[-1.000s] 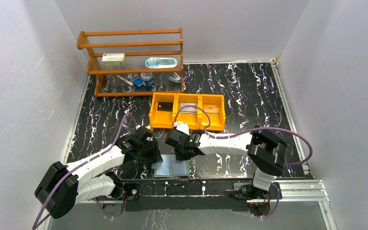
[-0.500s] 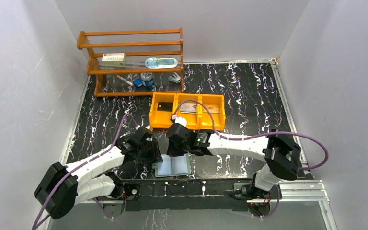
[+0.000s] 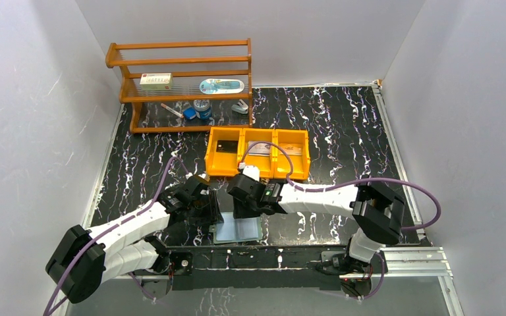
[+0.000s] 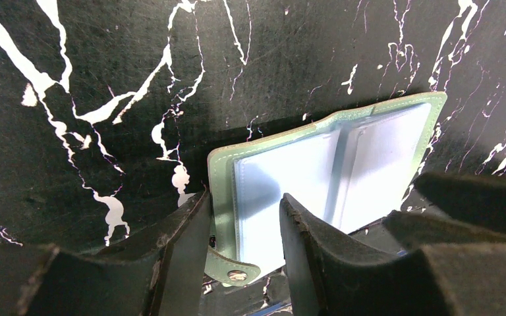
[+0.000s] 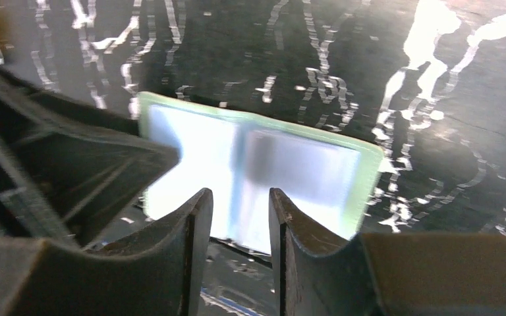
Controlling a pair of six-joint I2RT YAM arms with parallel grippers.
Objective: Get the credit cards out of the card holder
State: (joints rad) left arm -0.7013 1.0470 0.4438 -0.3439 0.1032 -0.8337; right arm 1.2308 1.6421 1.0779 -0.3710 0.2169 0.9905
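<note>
Down at the near edge of the bench, the left jaws stand part-open astride the left edge of the card holder. One finger is off the green rim and the other over the pale pocket. They are gripping nothing I can make out, so it looks more a pin than a pinch. The right jaws hover part-open above the fold, with nothing between them.

From the left wrist the pockets look bare. The right wrist view is blurred, with a grey patch on one panel, and I cannot tell if that is a card. So this reads as a last check.

If anything remains, the left side should keep that panel flat. The right should come in low, nip only the card's edge and not the glossy film, and draw it along the pocket. A straight lift would likely bring the whole holder up.

The holder lies open, face up, between the two wrists. Its long axis runs left to right, slightly skewed, and its fold points away toward the orange tray. Out there, well apart from the holder, sit the credit cards, one to a compartment: black left, silver-grey middle, tan right.
</note>
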